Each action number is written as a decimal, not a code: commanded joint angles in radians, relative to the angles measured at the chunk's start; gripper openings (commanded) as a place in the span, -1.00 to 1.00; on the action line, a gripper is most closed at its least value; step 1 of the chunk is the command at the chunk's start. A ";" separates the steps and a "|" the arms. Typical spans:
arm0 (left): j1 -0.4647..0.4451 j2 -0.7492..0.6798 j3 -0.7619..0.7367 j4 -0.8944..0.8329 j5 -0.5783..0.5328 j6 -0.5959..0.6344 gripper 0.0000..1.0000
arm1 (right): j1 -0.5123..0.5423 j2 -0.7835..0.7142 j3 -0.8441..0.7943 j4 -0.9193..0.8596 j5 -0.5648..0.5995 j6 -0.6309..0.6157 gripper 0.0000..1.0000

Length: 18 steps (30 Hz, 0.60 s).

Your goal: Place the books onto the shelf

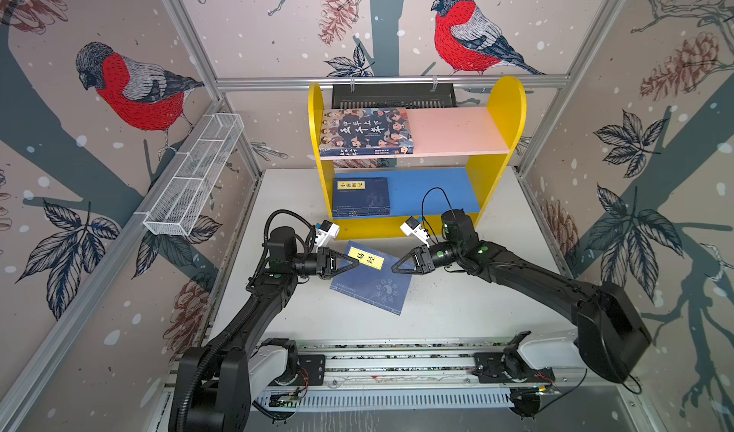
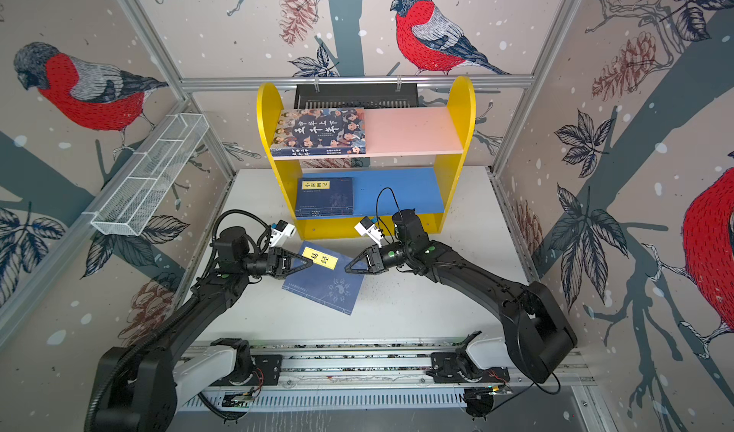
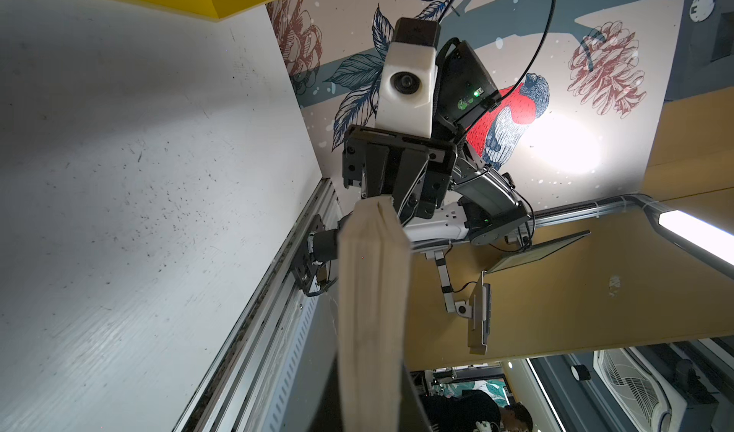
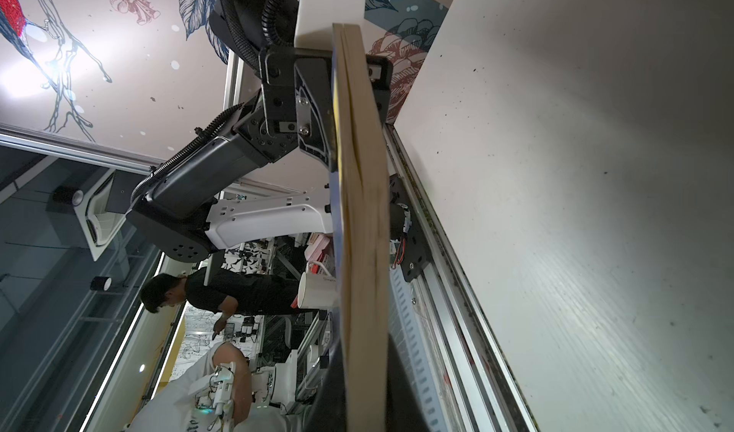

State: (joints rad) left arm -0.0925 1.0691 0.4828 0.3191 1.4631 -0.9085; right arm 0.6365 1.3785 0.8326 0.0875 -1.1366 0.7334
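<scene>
A thin navy-blue book (image 1: pixel 371 285) with a yellow label hangs in front of the shelf (image 1: pixel 496 164), gripped from both sides. My left gripper (image 1: pixel 354 263) is shut on its left edge and my right gripper (image 1: pixel 396 269) on its right edge. Both wrist views show its cream page edge (image 3: pixel 369 291) (image 4: pixel 363 251) running between the jaws, apart from the white table (image 3: pixel 139 172). The large cartoon-cover book (image 1: pixel 365 132) lies on the pink upper board. A stack of navy books (image 1: pixel 361 197) lies on the blue lower board, at its left.
A white wire-mesh basket (image 1: pixel 194 179) hangs on the left wall. A black slotted tray (image 1: pixel 393 96) sits behind the shelf top. The arms' rail (image 1: pixel 397 362) runs along the table's front edge. The right halves of both shelf boards are bare.
</scene>
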 commanded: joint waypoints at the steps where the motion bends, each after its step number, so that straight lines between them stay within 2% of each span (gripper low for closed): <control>1: -0.001 -0.001 0.022 0.001 0.021 0.019 -1.00 | -0.015 0.020 0.022 0.014 0.010 -0.027 -0.51; 2: 0.000 0.004 0.030 0.001 0.010 0.020 -1.00 | -0.022 0.022 0.024 0.022 0.021 -0.018 -0.27; 3: 0.002 0.007 0.040 -0.001 0.000 0.020 -1.00 | -0.029 0.020 0.020 0.034 0.035 -0.008 -0.13; 6: 0.004 0.021 0.074 0.018 -0.003 0.022 -1.00 | -0.066 -0.003 -0.030 0.111 0.072 0.044 0.11; 9: 0.003 0.026 0.103 0.030 -0.008 0.029 -1.00 | -0.092 -0.028 -0.121 0.296 0.053 0.171 0.16; 14: 0.006 0.062 0.134 0.030 -0.077 0.020 -1.00 | -0.069 -0.090 -0.209 0.486 0.105 0.292 0.23; 16: 0.007 0.079 0.129 0.067 -0.102 -0.013 -1.00 | -0.054 -0.111 -0.241 0.559 0.131 0.340 0.26; 18: 0.007 0.099 0.110 0.175 -0.118 -0.100 -1.00 | -0.035 -0.121 -0.262 0.602 0.157 0.371 0.26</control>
State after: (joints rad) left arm -0.0879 1.1538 0.6033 0.3431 1.3727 -0.9180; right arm 0.5854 1.2709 0.5903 0.5240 -1.0363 1.0157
